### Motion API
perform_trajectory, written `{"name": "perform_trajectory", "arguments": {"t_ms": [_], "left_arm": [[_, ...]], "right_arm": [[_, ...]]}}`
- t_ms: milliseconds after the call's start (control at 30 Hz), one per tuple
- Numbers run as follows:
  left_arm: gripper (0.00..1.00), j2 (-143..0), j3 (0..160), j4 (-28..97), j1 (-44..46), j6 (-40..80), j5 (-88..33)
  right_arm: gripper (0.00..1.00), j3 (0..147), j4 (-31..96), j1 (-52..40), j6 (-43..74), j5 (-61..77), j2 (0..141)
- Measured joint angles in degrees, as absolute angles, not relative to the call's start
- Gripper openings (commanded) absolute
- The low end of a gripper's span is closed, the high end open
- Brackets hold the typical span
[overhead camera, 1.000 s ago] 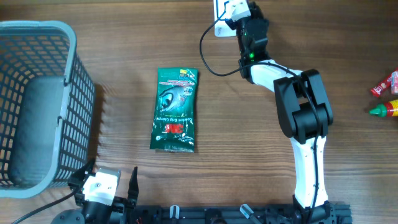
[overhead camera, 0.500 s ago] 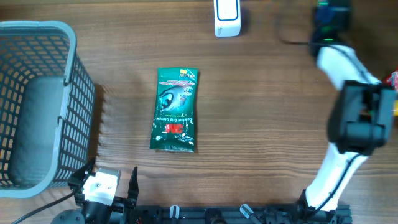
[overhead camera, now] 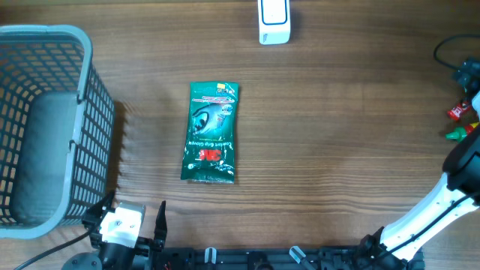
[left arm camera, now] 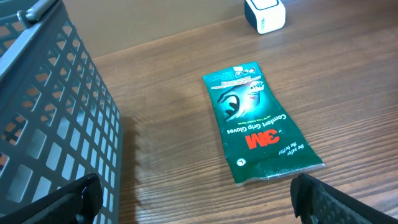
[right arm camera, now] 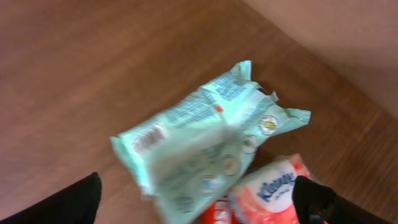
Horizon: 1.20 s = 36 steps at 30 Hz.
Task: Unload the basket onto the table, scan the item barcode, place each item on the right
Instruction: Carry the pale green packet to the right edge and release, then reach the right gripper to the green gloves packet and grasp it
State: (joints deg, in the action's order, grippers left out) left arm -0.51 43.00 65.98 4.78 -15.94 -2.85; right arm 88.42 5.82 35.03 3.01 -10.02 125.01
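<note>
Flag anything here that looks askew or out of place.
Nothing damaged or spilled. In the right wrist view a pale green packet lies crooked, overlapping a Kleenex pack in a loose pile, though blurred. The glove packet lies flat.

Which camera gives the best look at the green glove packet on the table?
The left wrist view: the green glove packet lies close and unobstructed, its print readable. The overhead view shows it whole but smaller, with the print too fine to read. The right wrist view does not show it.
</note>
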Motion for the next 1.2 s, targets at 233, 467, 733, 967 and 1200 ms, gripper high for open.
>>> {"name": "perform_trajectory", "arguments": {"t_ms": [233,467,733,967,1200], "left_arm": [[1.00,-0.51,43.00,65.87,4.78,-15.94,-2.83],[1.00,-0.51,43.00,65.93,4.78,-15.94,-2.85],[1.00,-0.51,43.00,65.95,4.78,-15.94,-2.85],[1.00,-0.51,43.00,65.98,4.78,-15.94,-2.85],[1.00,-0.51,43.00,65.98,4.78,-15.94,-2.85]], "right_arm": [[1.00,88.92,20.91,33.34,24.43,13.43,97.91],[1.00,88.95,43.13,12.03,31.16,33.30,95.88],[0.91,88.47,42.41,-23.79,24.73,25.65,113.30],[0.79,87.85,40.27,-34.44,33.65,13.78,121.86],[0.54,87.90,37.12,-38.26,38.76,12.86,123.66]]}}
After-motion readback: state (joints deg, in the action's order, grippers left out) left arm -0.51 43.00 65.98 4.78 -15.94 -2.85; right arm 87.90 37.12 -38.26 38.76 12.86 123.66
